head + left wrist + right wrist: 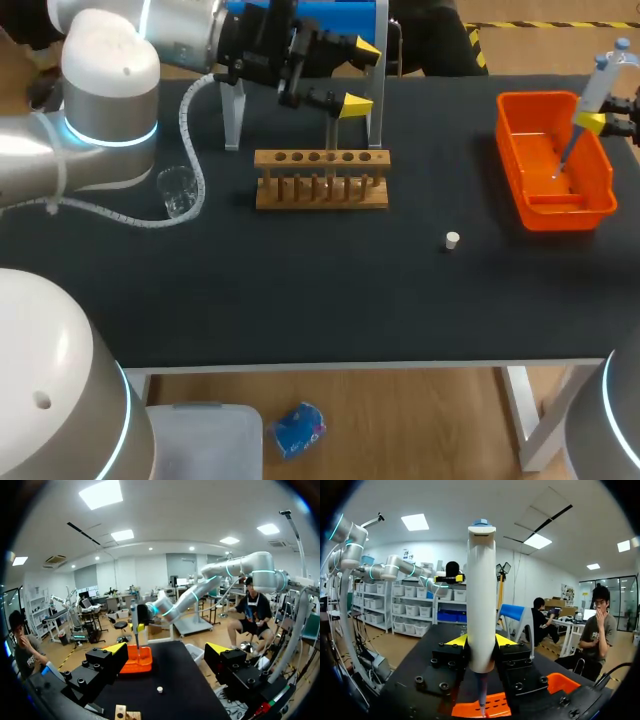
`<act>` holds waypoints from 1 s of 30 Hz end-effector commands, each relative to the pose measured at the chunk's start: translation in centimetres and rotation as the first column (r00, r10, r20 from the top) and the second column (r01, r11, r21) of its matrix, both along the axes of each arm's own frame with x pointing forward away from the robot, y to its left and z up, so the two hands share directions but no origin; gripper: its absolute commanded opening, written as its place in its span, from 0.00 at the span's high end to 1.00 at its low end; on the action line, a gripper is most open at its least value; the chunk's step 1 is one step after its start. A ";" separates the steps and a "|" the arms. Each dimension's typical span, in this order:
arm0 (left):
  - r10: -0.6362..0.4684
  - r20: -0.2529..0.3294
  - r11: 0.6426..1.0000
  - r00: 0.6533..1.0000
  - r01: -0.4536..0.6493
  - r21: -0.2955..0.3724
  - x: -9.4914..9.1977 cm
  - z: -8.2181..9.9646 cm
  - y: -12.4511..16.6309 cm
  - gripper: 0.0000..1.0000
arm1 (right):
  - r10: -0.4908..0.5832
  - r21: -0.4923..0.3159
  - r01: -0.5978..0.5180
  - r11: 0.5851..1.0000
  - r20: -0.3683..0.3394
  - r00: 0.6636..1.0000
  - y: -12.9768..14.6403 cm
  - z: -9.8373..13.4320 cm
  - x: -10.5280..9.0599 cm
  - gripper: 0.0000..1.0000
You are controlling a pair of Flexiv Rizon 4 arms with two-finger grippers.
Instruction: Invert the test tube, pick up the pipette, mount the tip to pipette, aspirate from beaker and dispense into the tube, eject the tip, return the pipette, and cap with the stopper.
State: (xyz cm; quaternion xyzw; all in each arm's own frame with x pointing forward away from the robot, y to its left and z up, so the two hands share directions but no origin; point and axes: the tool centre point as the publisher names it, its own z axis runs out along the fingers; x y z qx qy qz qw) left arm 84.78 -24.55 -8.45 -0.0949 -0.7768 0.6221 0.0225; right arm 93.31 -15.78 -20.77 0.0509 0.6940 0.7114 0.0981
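The glass beaker [177, 190] sits at the far left, and the left jaws hang wide open with nothing in them, just above the wooden rack [320, 192], where a test tube [331, 135] seems to stand up straight. The little white stopper [452, 239] lies on the black desk [300, 290] between the rack and the orange bin [560, 217]. The right jaws squeeze the pipette [481, 600] from both sides, with its long body up and down and its thin end pointing into the bin, so I think the tip can drop straight in there.

Black table [300, 310]: rack [321, 180], beaker [178, 192], bin [560, 216], stopper [452, 240].
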 end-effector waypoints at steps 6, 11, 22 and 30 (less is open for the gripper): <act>0.013 -0.002 1.000 1.000 -0.013 0.004 0.2 0.1 -0.2 0.00 | 0.012 0.007 -0.012 1.000 0.001 1.000 -0.4 -0.4 0.5 1.00; 0.018 0.021 1.000 1.000 -0.018 0.003 1.3 1.0 -4.2 0.00 | 0.012 0.007 -0.012 1.000 0.001 1.000 -0.4 -0.4 0.5 1.00; -0.034 -0.018 0.999 0.999 0.033 -0.017 3.3 1.5 -13.0 0.00 | 0.012 0.007 -0.012 1.000 0.001 1.000 -0.4 -0.4 0.5 1.00; -0.034 -0.018 0.999 0.999 0.033 -0.017 3.3 1.5 -13.0 0.00 | 0.012 0.007 -0.012 1.000 0.001 1.000 -0.4 -0.4 0.5 1.00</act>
